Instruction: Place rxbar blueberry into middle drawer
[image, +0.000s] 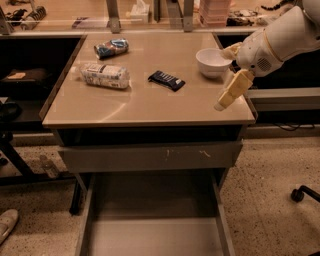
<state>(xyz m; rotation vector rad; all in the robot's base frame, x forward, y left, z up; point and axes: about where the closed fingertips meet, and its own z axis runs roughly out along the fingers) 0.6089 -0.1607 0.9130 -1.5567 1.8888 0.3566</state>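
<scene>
Standing pulled out nearest the camera, the middle drawer (150, 235) shows a bare grey floor between thin side walls. Above it sits a shut grey drawer front (150, 156) with small pale scratches. On either side lies speckled flooring (270, 190), with a chair caster (298, 194) at the right.

Above the front right part of the tan counter (150, 107) hangs the end effector (220, 105), angled down and leftward. It carries nothing, and it is fully open. The rxbar blueberry (166, 80) lies flat near the counter's middle, well apart from the end effector, to its left and a little farther back.

A whitish plastic bottle lies further left. A white bowl (212, 62) stands behind the end effector, and a blue-and-silver can lies toward the far left corner.
</scene>
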